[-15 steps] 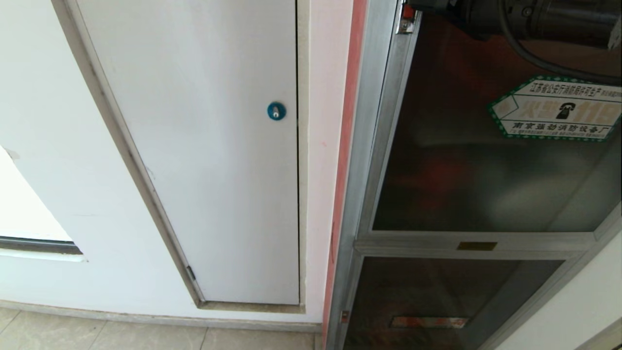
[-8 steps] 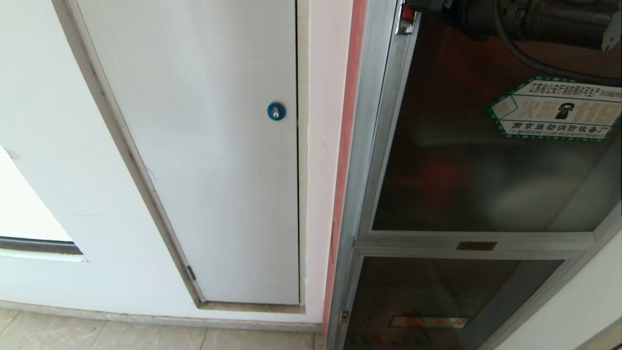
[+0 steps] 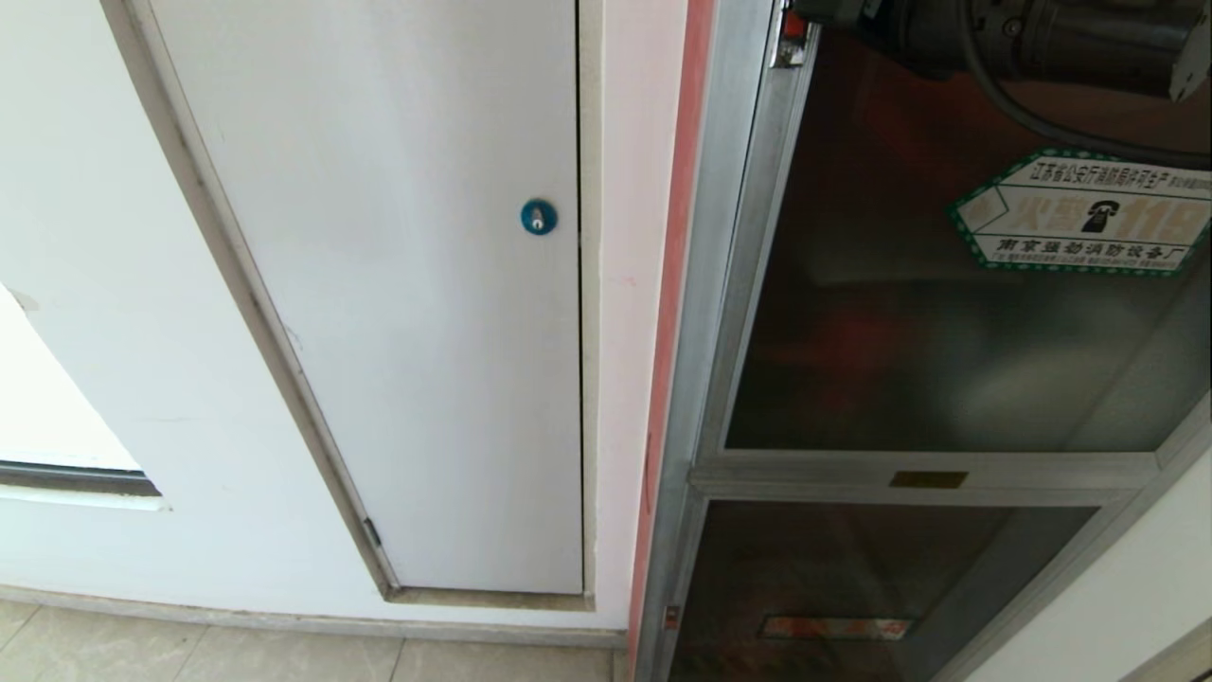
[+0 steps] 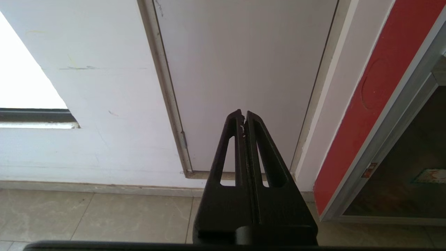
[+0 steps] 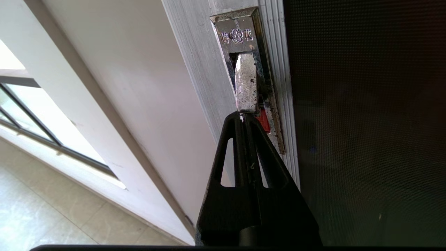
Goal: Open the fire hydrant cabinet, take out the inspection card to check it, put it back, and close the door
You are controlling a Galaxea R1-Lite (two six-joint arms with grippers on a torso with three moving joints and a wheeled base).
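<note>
Right gripper (image 5: 244, 116) at the latch (image 5: 245, 87) of the door (image 3: 947, 360).
Its fingers are pressed together, tips touching the latch's metal tab, top centre of the right wrist view. The door fills the head view's right half. Left gripper (image 4: 244, 115), also pressed together, faces the white panel (image 4: 244, 62).

The right arm (image 3: 1042, 38) shows in the head view as a dark grey metal cylinder with a lighter silver-grey section, a round screw head on its face and a pale angular bracket at its far end. A thick black cable (image 3: 1032, 118) curves from this body. The right gripper (image 5: 244, 116) has two matte black plastic fingers, long and tapering to a narrow tip; each finger has one elongated slot cut through it. The left gripper (image 4: 243, 115) is made the same: two black tapered fingers with slots, small pale scuff marks near the tips, and a round black stud at the base.
</note>
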